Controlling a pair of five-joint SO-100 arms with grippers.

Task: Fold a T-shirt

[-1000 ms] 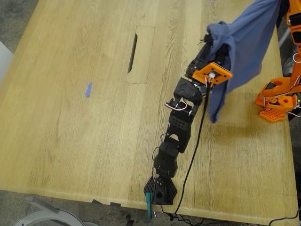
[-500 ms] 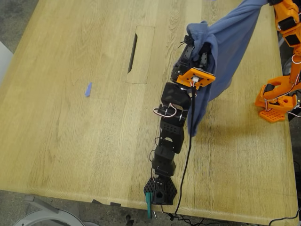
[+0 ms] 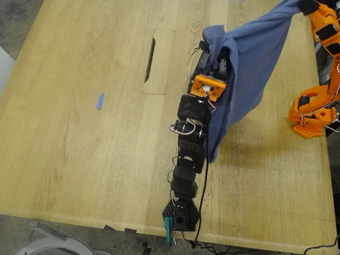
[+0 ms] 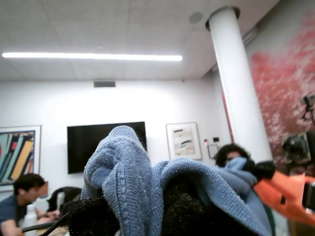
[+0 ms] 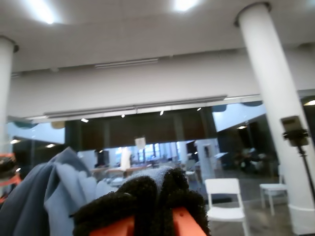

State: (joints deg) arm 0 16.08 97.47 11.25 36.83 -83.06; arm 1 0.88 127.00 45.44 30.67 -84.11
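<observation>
Hanging above the table [image 3: 79,159], the T-shirt [image 3: 247,74] stretched between my two grippers. My first gripper [image 3: 212,50] had its jaws pinched on a bunched fold that bulged over them; my second gripper [image 3: 305,5] clamped the far end, cloth trailing beside it.

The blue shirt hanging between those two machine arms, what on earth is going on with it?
I am a pair of robot arms working on folding a T-shirt. Right now I hold it up above the wooden table: my first hand, on the black arm, grips one bunched part, and my second hand, on the orange arm, grips another part at the exterior view's top right. The cloth stretches between them and the rest hangs down. Nothing is folded yet.
</observation>
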